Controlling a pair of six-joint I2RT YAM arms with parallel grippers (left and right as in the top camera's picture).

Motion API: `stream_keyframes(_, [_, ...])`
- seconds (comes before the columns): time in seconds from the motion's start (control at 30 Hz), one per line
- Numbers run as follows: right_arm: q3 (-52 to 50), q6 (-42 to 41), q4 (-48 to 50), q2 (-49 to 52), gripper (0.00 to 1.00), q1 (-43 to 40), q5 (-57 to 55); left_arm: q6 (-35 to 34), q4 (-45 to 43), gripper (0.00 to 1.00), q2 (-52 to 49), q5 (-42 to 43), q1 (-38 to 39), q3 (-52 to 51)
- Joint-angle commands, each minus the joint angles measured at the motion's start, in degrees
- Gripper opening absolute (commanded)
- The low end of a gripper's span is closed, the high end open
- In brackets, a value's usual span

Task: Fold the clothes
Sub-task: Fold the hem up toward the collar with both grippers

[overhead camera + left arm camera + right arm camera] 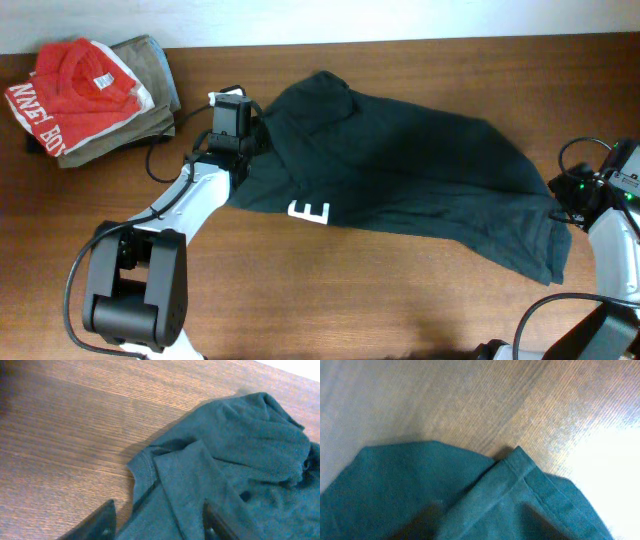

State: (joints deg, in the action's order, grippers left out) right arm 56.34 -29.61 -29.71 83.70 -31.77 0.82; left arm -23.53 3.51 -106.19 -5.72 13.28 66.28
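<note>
The clothes, a very dark green T-shirt, lie spread across the middle of the table, with one white block letter showing at the front fold. My left gripper sits at the shirt's left end. In the left wrist view its fingers stand apart over a hemmed flap of the shirt, holding nothing. My right gripper is at the shirt's right edge. Its blurred dark fingers stand apart above a folded hem corner.
A red shirt with white lettering lies on a folded khaki garment at the back left corner. Black cables trail beside the left arm. The table's far edge runs along the top.
</note>
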Motion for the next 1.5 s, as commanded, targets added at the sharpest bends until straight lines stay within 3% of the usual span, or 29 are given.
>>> stream_keyframes(0.0, [5.4,0.8,-5.1,0.2,0.99,0.2,-1.8,5.3,0.5,0.74,2.9,-1.8,-1.0,1.2])
stream_keyframes(0.1, [13.0,0.8,-16.8,0.2,0.99,0.2,-1.3,5.3,6.3,0.7,9.2,-1.6,-1.6,1.7])
stream_keyframes(0.23, [16.2,7.0,-27.6,0.3,0.99,0.3,8.3,5.2,16.9,0.39,14.1,4.6,-1.0,1.7])
stream_keyframes(0.33, [12.6,8.4,-30.6,0.4,0.76,1.1,10.4,5.2,24.0,0.22,12.3,7.5,-0.4,1.1])
stream_keyframes(0.47, [4.8,8.4,-28.2,0.4,0.32,2.3,10.6,5.2,27.6,0.07,6.8,8.5,-0.3,1.1])
stream_keyframes(0.53, [1.1,8.4,-26.1,0.4,0.24,2.2,10.7,5.2,28.2,0.02,4.1,11.2,-0.3,1.1])
stream_keyframes(0.83, [-12.1,7.7,-13.0,0.4,0.23,2.1,10.6,5.2,28.8,0.01,-0.7,12.8,-0.3,1.1])
stream_keyframes(1.07, [-14.2,3.6,-11.8,0.4,0.21,2.1,9.0,5.2,31.1,0.01,-5.3,12.8,-1.4,1.1])
stream_keyframes(1.47, [-14.2,1.7,-13.9,0.4,0.15,2.1,4.0,2.1,40.8,0.01,-6.6,12.8,-15.3,1.1])
